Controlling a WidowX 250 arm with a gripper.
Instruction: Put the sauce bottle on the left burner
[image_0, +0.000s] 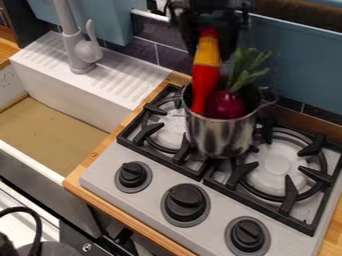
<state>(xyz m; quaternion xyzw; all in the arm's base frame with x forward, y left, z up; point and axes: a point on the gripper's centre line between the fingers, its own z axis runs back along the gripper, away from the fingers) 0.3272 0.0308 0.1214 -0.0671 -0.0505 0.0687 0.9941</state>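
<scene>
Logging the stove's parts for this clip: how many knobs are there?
3, spaced along the front of the stove: a left knob, a larger middle knob, and a right knob. All three are in plain sight.

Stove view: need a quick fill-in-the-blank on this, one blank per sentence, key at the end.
The stove's front panel has ____ black knobs. The sauce bottle, its top at the gripper, has a ____ lower body. The root vegetable has ____ leaves. That vegetable sits in a metal ____.

Missing words: three; red; green; pot.
</scene>
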